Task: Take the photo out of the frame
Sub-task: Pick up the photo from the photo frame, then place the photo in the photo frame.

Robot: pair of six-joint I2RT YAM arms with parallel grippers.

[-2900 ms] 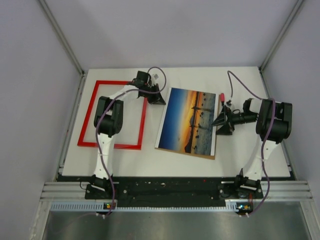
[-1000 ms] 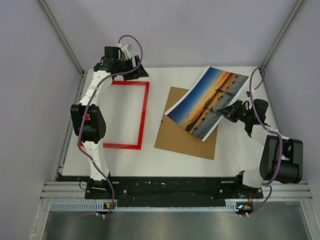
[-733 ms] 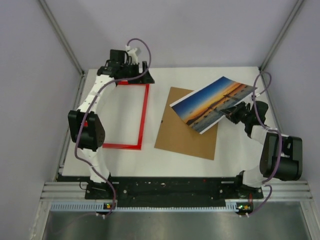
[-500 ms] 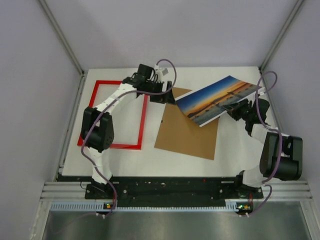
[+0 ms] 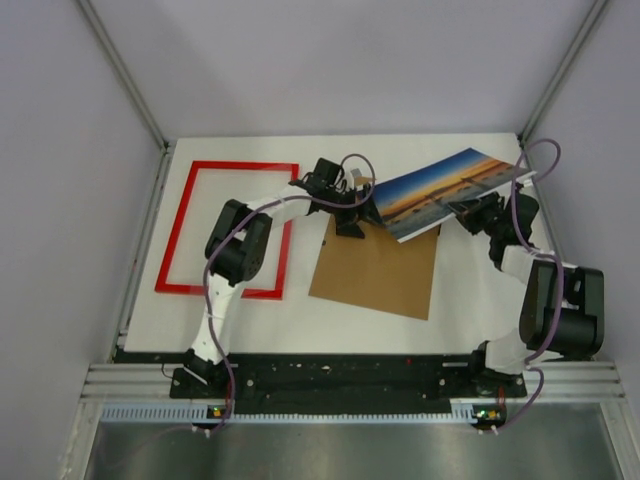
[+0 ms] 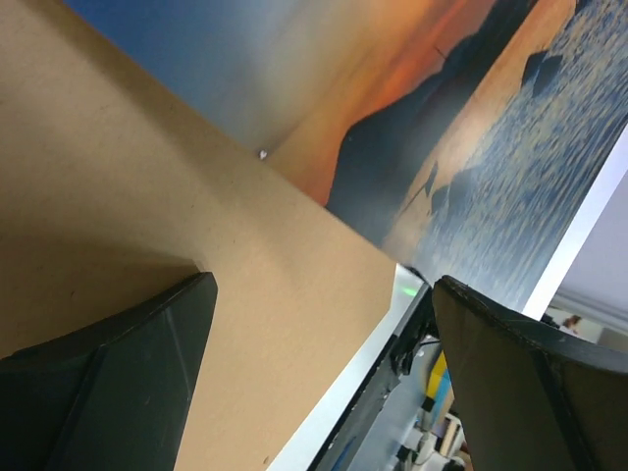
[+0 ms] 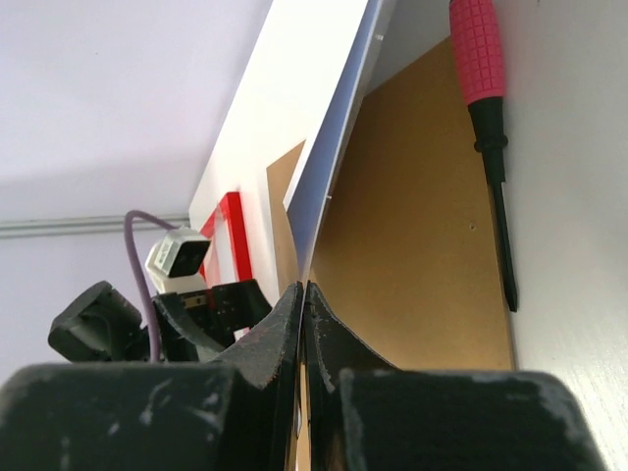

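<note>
The frame (image 5: 245,166) lies flat by the tabletop's (image 5: 470,300) left edge. The left gripper (image 5: 349,217), fingers spread wide, hovers over the brown backing board's (image 5: 375,275) far-left corner. The right gripper (image 5: 460,210), clamped on the photo (image 5: 445,188), holds it tilted aloft near the far-right corner.

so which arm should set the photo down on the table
Right. The right gripper is shut on the photo, holding it tilted above the backing board. The left gripper is open over that board, gripping nothing.
</note>
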